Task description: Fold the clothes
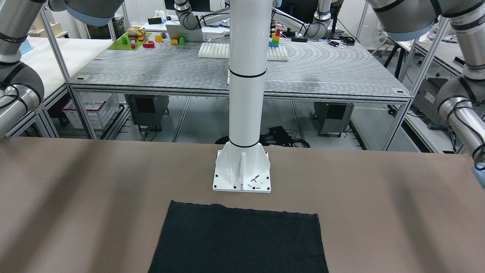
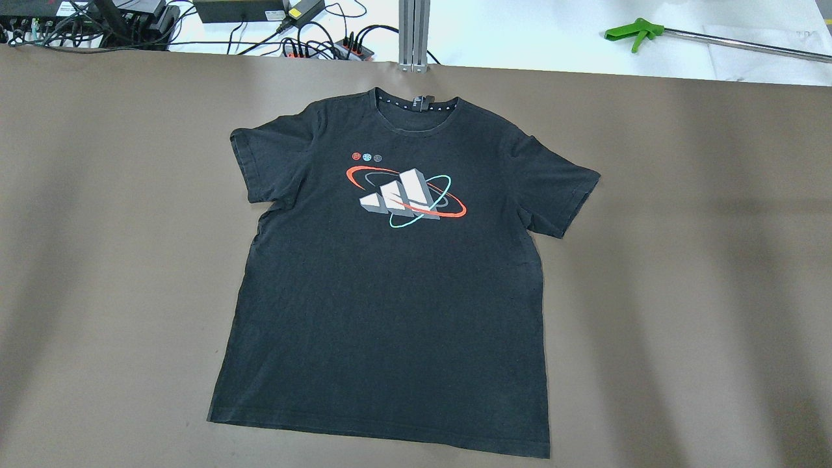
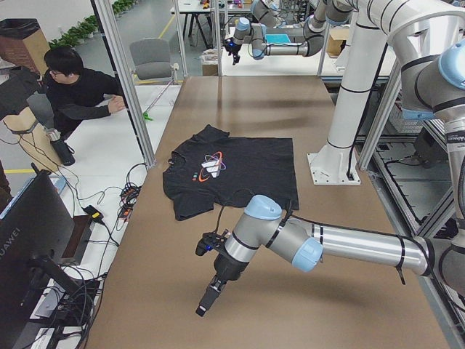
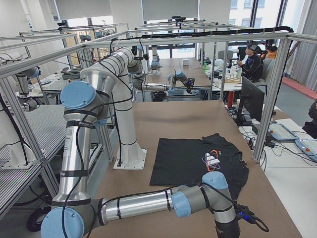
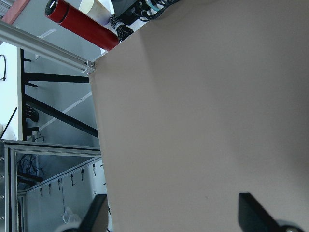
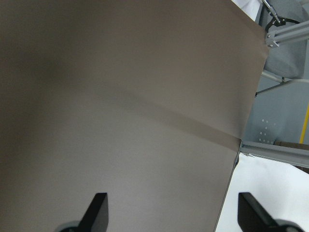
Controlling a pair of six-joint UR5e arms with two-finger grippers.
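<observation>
The clothes are one black T-shirt [image 2: 390, 292] with a red, white and teal print on the chest. It lies spread flat, face up, in the middle of the brown table, collar at the far edge. Its hem [image 1: 238, 239] lies just in front of the white pillar. My left gripper [image 5: 174, 212] is open and hovers over bare table well to the shirt's left [image 3: 207, 298]. My right gripper [image 6: 174, 212] is open too, over bare table near the right end. Nothing sits between either pair of fingers. Neither gripper touches the shirt.
The white pillar's base plate [image 1: 242, 174] stands on the table by the hem. Cables and power strips [image 2: 312, 45] and a green-handled tool [image 2: 634, 32] lie beyond the far edge. A red bottle [image 5: 82, 24] sits off the left end. A person [image 3: 80, 94] sits at a side desk.
</observation>
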